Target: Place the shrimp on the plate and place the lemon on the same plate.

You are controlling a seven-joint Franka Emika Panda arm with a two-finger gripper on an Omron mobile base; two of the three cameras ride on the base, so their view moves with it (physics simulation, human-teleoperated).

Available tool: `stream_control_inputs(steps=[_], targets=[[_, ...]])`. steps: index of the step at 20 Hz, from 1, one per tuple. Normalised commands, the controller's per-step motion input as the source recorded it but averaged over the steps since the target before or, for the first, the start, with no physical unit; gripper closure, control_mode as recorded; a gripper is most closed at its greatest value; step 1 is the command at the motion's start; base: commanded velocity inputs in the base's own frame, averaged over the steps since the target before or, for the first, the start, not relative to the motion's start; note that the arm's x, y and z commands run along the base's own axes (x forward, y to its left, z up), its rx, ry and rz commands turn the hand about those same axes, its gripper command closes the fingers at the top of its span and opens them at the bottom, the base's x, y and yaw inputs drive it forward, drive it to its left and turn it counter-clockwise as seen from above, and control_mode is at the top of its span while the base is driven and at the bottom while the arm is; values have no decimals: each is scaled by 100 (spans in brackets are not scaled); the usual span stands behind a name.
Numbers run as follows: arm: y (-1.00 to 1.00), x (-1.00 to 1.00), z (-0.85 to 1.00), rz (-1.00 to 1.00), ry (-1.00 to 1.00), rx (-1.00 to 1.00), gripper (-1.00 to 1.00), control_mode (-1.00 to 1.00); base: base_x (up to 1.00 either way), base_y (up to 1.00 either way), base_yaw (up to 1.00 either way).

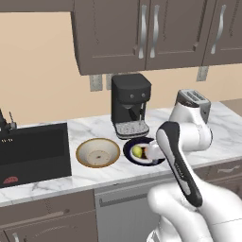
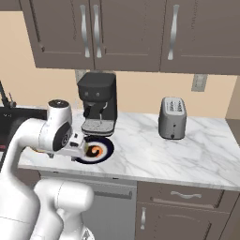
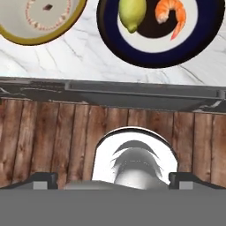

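I see shrimp [image 3: 171, 13] and lemon [image 3: 132, 14] resting together on plate [image 3: 152, 55]; gripper [image 3: 112, 181] wide, empty, so task looks complete.

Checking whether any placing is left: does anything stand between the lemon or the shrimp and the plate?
Nothing visible does. The lemon and the shrimp both already lie on the plate, side by side on its dark centre and the white ring around it, with the tool empty.

no readable text, labels or numbers anywhere
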Motion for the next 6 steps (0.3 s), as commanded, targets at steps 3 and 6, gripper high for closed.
stream_control_inputs(steps=[3, 6], targets=[[0, -56, 8, 0, -2, 0, -100, -100, 0, 0, 0], [0, -36, 2, -2, 0, 0, -100, -100, 0, 0, 0]])
